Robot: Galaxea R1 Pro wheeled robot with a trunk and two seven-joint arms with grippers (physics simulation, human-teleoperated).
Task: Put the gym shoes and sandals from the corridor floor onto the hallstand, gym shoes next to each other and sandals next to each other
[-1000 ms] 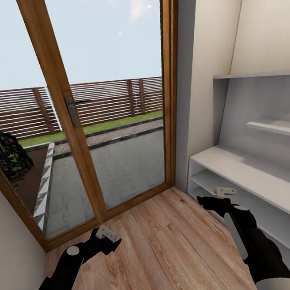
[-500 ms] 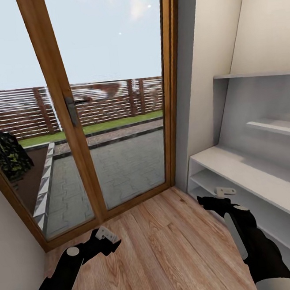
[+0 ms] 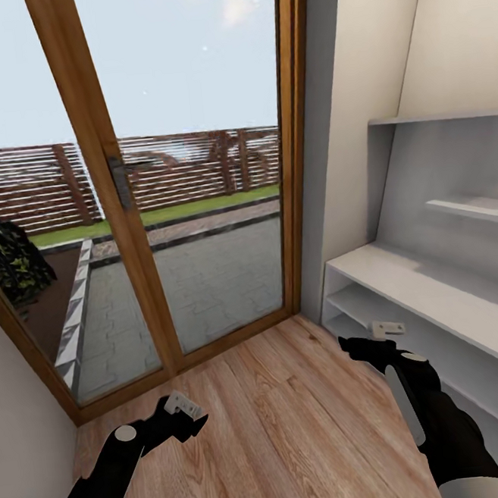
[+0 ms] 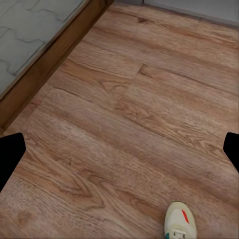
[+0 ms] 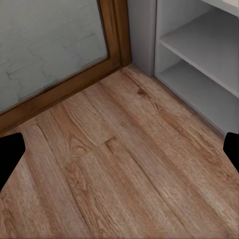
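Nearest, 1 gym shoe (image 4: 180, 221) lies on the corridor floor (image 3: 296, 419), its toe showing in the left wrist view; the other shoe and the sandals are out of sight. The hallstand (image 3: 405, 283) to the right has bare shelves as far as they show, so by my judgement all 4 placements remain. The left gripper (image 3: 185, 409) and right gripper (image 3: 385, 333) hang low over the planks, both spread apart, holding nothing. Beyond stands the glass door (image 3: 196, 170).

A wood-framed glass door (image 3: 162, 212) faces a paved patio (image 3: 199, 284) and slatted fence (image 3: 37, 185), between pale walls (image 3: 343, 118) in daylight.
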